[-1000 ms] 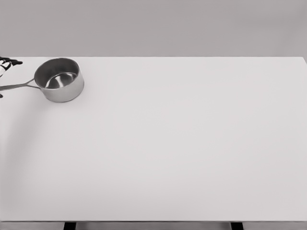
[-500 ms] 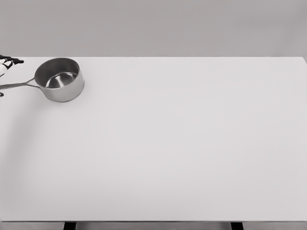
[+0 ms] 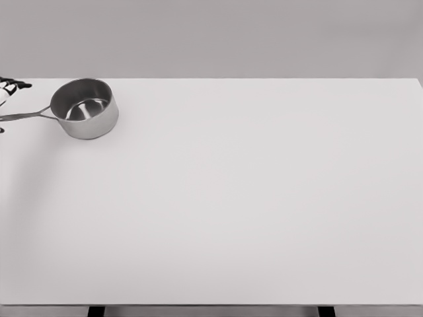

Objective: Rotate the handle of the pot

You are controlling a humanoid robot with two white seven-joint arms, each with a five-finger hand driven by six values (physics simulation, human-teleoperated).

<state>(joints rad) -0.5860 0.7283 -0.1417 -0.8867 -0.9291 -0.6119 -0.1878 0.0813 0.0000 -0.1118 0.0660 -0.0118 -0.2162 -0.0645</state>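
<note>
Fingers of mine barely make it into view: only a few dark tips and a scrap of white show at the far left edge, level with the back of the tabletop, and the rest of that hand and its arm is cut off by the frame. Since the arm itself is out of sight, I cannot say which of my hands this is, nor whether those fingers are apart, together or clamped on anything. One more dark speck sits at the left edge just below the pot handle, too small to identify. The handle runs leftward from the steel pot and is cut by the frame edge, so its end is hidden and I cannot tell if I am touching it. The pot stands upright in the far left corner of the tabletop, its shiny inside visible and nothing in it that I can make out. Compared with half a second ago, the pot has shifted slightly to the right and a touch farther away, and the handle now lies a little higher; the fingertips at the edge look unchanged.
</note>
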